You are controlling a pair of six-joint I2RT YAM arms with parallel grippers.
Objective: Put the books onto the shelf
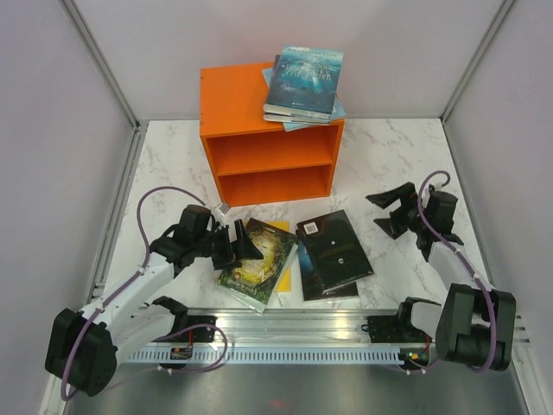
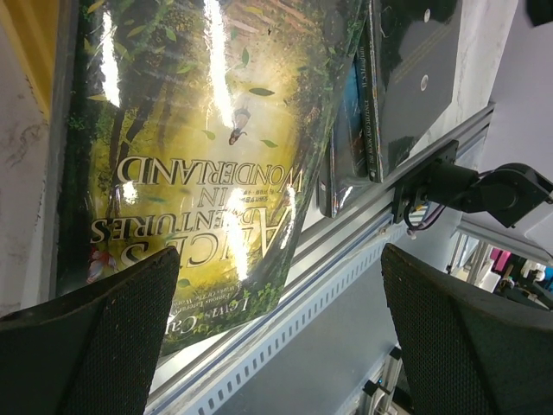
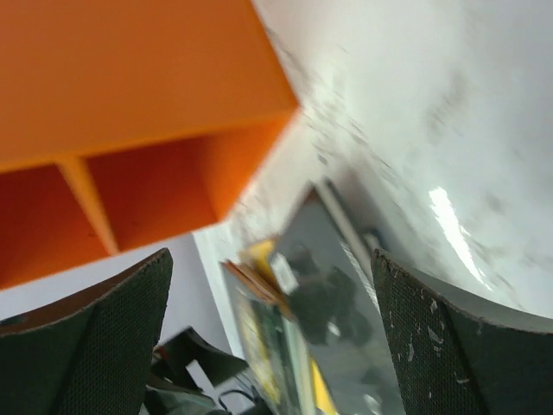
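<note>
My left gripper (image 1: 238, 245) stands spread wide at the left edge of the green-gold book (image 1: 259, 264). That book lies by the near edge of the table (image 1: 380, 164), partly on a yellow book (image 1: 290, 277), with black books (image 1: 339, 251) just beside it on the right. My right gripper (image 1: 390, 212) hangs spread and empty over the table's right side. A stack of blue books (image 1: 302, 78) sits on top of the orange shelf (image 1: 233, 108), toward the far edge. My worry is the thin, glossy cover. A finger may skid across it, or snag the yellow book underneath and drag both towards the near edge.
</note>
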